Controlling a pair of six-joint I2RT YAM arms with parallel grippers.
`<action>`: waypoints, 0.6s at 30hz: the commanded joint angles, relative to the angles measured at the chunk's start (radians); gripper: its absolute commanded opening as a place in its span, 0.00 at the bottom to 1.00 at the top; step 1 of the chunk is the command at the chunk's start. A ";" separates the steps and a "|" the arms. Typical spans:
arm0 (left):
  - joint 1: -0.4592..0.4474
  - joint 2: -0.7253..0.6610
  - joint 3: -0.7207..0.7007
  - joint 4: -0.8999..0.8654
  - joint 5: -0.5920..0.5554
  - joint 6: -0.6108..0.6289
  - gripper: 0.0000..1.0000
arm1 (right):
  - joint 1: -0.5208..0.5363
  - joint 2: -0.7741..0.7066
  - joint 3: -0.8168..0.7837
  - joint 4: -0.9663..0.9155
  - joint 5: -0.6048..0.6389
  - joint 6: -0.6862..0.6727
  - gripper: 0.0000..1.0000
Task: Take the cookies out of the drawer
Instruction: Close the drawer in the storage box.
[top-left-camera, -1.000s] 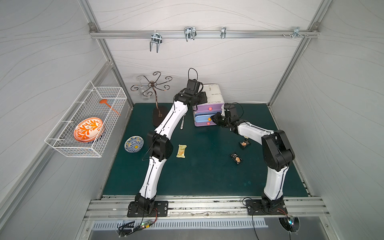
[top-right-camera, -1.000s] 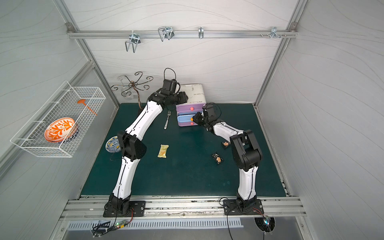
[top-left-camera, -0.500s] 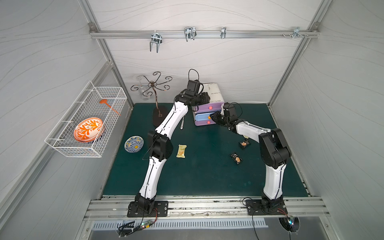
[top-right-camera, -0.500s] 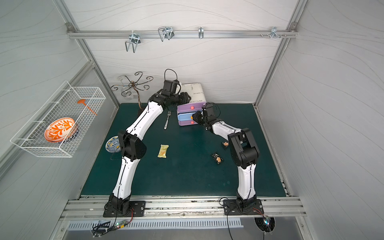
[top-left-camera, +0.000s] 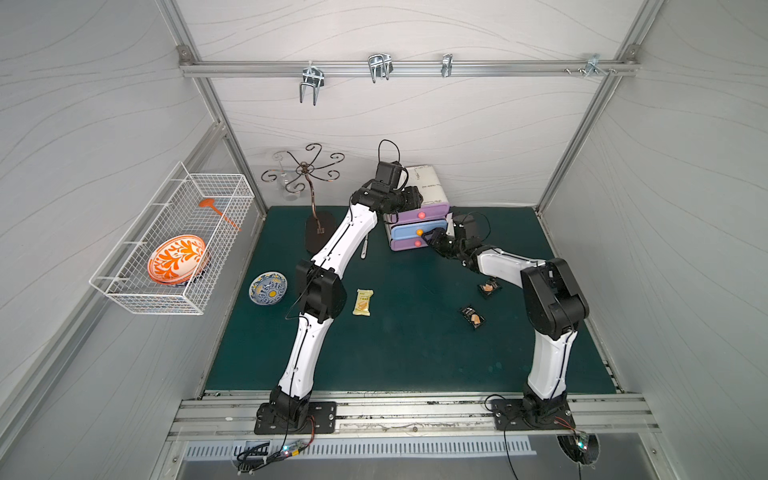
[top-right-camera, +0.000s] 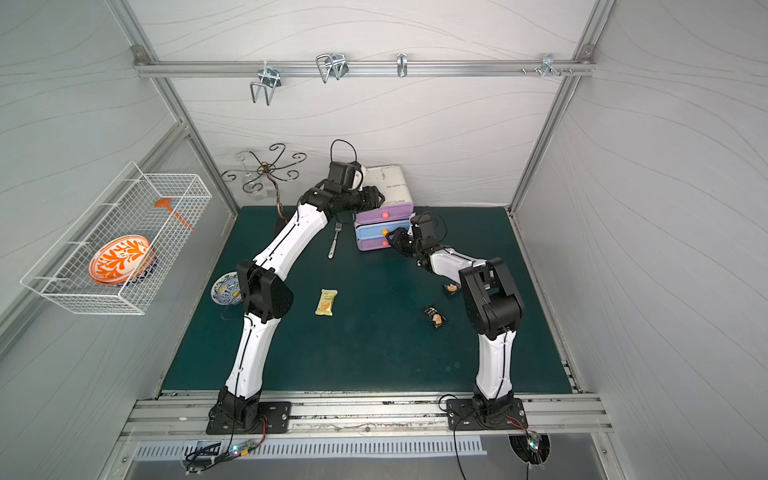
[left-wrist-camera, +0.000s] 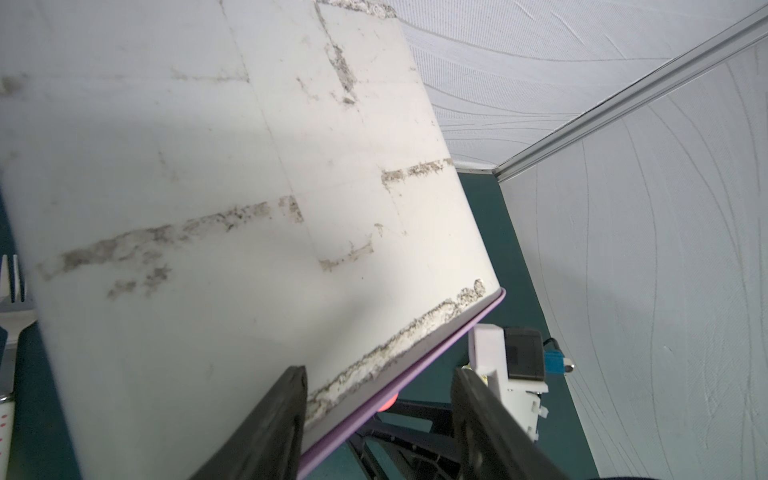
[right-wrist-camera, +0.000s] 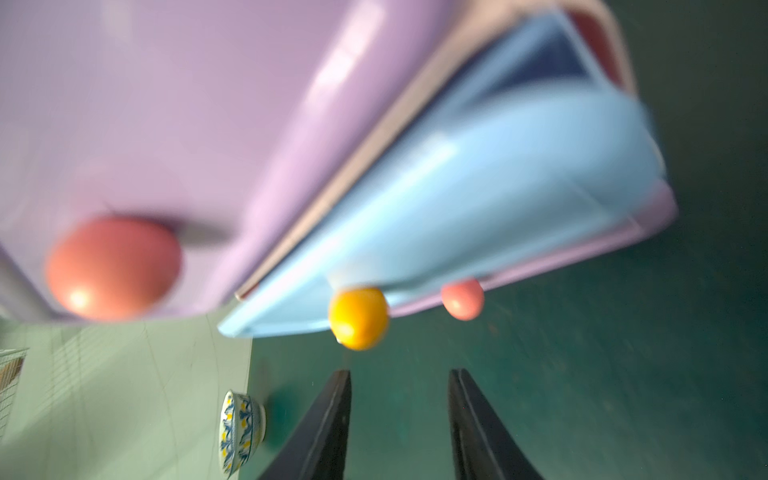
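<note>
Cookies (top-right-camera: 326, 301) lie out on the green desk (top-left-camera: 395, 353) in both top views: a pale yellow packet (top-left-camera: 363, 302) at mid-frame, a black packet (top-left-camera: 472, 318) to its right, and a second black packet (top-left-camera: 489, 288) just above that one, partly covered by the right forearm.

At upper centre stands the drawer unit (top-left-camera: 417, 226), against the back wall. The left fingers (left-wrist-camera: 291, 395) are spread and grip nothing. One rests on the unit's scuffed white top, and the other hangs past its front edge. This looks like a brace, so the light unit does not slide when a drawer is worked. The right fingers (right-wrist-camera: 328, 415) also stand apart and empty, with the orange knob (right-wrist-camera: 359, 318) of the blue drawer (top-left-camera: 415, 232) just ahead of their tips, not between them. They seem lined up on that knob.

No view shows more than a small dark corner inside any drawer. The right wrist view is blurred. A dark gap above the blue front hints that this drawer stands slightly out, but I cannot tell whether any packets remain inside. The fork (top-right-camera: 334, 241) is plain in a top view, left of the unit.
</note>
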 joint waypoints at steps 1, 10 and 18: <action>0.009 0.055 -0.046 -0.131 0.002 -0.007 0.62 | -0.013 -0.066 -0.085 0.081 -0.058 0.040 0.44; 0.013 0.039 -0.048 -0.116 0.036 -0.028 0.65 | -0.026 0.113 -0.075 0.265 -0.116 0.169 0.53; 0.017 0.043 -0.049 -0.113 0.058 -0.033 0.66 | -0.028 0.272 0.002 0.378 -0.117 0.244 0.56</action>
